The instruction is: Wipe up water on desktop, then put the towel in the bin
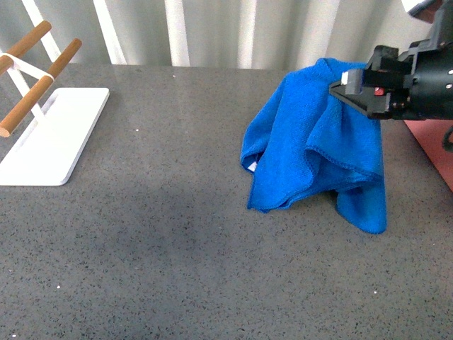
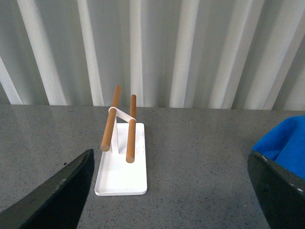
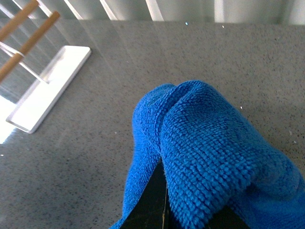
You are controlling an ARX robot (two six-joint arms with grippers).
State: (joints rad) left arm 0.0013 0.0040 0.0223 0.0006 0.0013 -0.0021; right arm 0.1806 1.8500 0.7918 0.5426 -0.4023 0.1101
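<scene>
Blue terry towel (image 1: 311, 156) hangs from the right claw (image 1: 354, 88), clamped on its top fold. It is held up over the table (image 1: 177, 234), probably for carrying to the pink bin (image 1: 433, 152) (left claw (image 2: 171, 191) stands wide apart).

The soft, floppy terry towel (image 1: 311, 149) is bright blue throughout. The large flat stone-like desktop (image 1: 177, 248) is dark grey with fine black and white speckles. The rectangular tray base (image 1: 53, 138) is white; its round wooden bars (image 1: 28, 106) are orange-brown. The straight-walled plastic bin (image 1: 435, 152) is salmon pink
</scene>
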